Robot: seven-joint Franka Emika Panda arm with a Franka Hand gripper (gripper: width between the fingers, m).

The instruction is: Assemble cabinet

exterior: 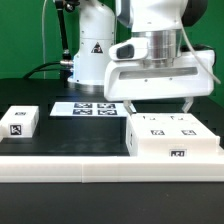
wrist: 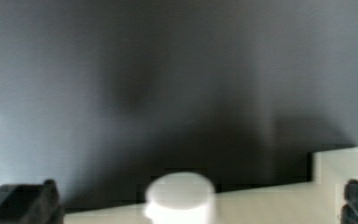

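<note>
While fingers (wrist: 25, 205) gape, the cabinet (exterior: 172, 135) lies beneath.

Wrist cam: gripper (wrist: 194, 203) jaws spread wide. Only the two black fingertips (wrist: 23, 205) show, one at each edge of frame. Between them, roughly centred, a white round-topped stub (wrist: 179, 196) stands upright, clear of both tips. White cabinet (wrist: 346, 166) surface sits around the stub's base, with a raised stepped corner nearer one fingertip. Rest of frame is dark table (wrist: 140, 80) — heavily blurred, faint lighter streak across it, no detail readable. Can't tell whether the stub is fixed to the cabinet or loose on it.
</note>
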